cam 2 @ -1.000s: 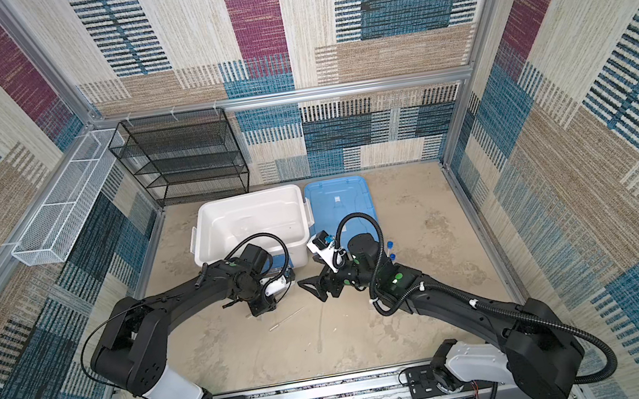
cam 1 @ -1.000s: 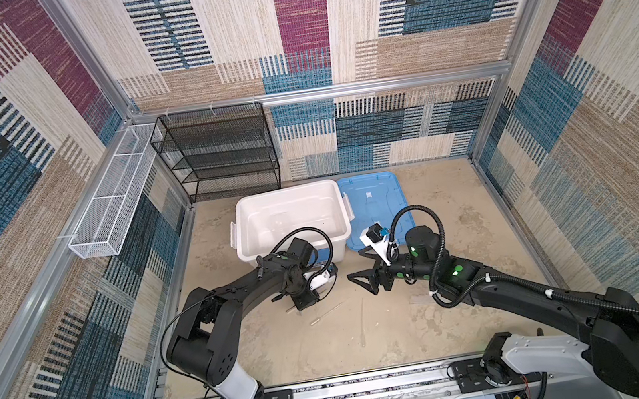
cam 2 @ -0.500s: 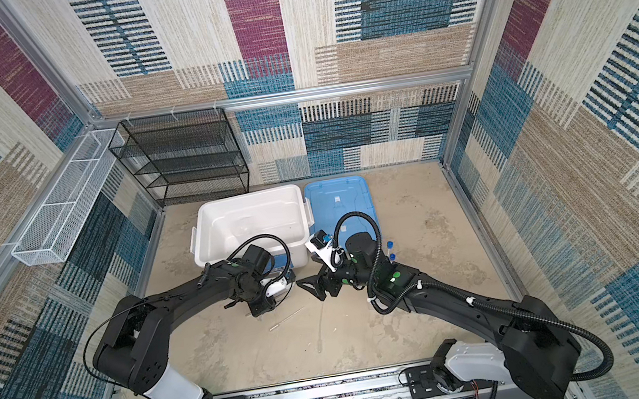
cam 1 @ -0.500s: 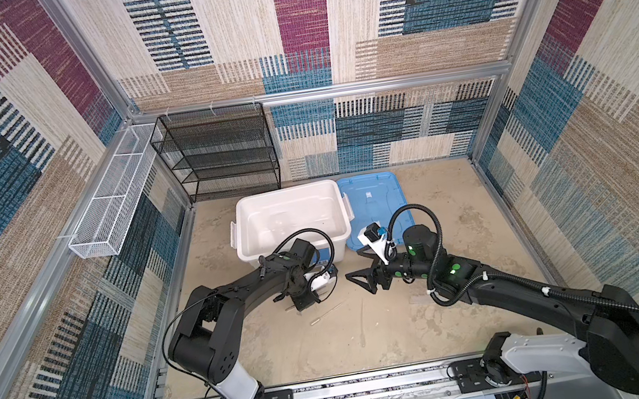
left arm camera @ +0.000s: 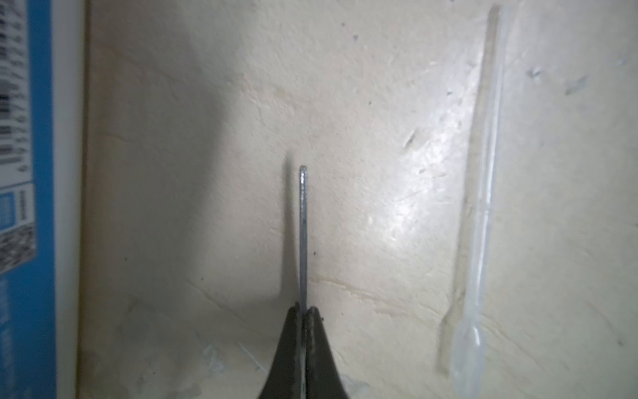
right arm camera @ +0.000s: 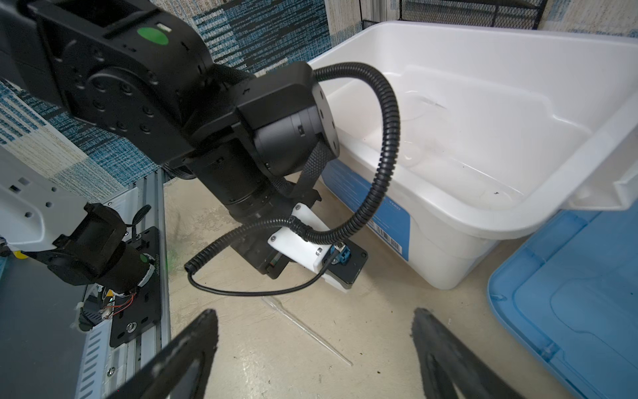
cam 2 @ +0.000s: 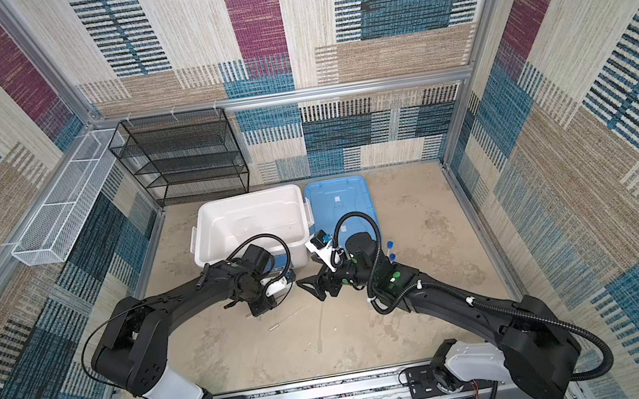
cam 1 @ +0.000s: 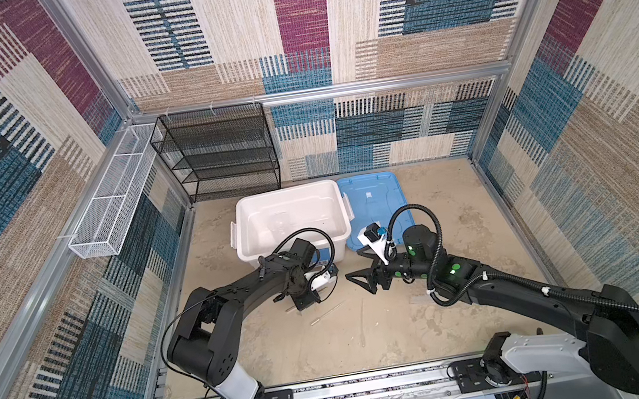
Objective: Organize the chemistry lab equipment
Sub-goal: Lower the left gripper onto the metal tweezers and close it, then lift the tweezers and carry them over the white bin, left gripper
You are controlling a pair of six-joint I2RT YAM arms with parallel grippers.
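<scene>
At the far left a white wire basket (cam 1: 109,209) hung on the wall rail, with the black mesh shelf (cam 1: 219,153) standing against the back wall beside it. On the worktop (cam 1: 456,199) the left pincer (left arm camera: 303,312) pointed down just in front of the white bin (cam 1: 290,217), its jaws pressed together on a thin metal rod (left arm camera: 303,235) that stuck out straight past the tips. A clear plastic dropper (left arm camera: 478,221) lay flat on the worktop near the rod, apart from it; in a top view it showed as a pale streak (cam 1: 326,315). To the right, the right pincer (cam 1: 355,279) hovered with its jaws spread wide and nothing between them, facing the left arm. Behind it lay the blue lid (cam 1: 377,201), touching the bin's side. In a top view, two blue caps of test tubes (cam 2: 391,250) peeked out beside the right arm.
</scene>
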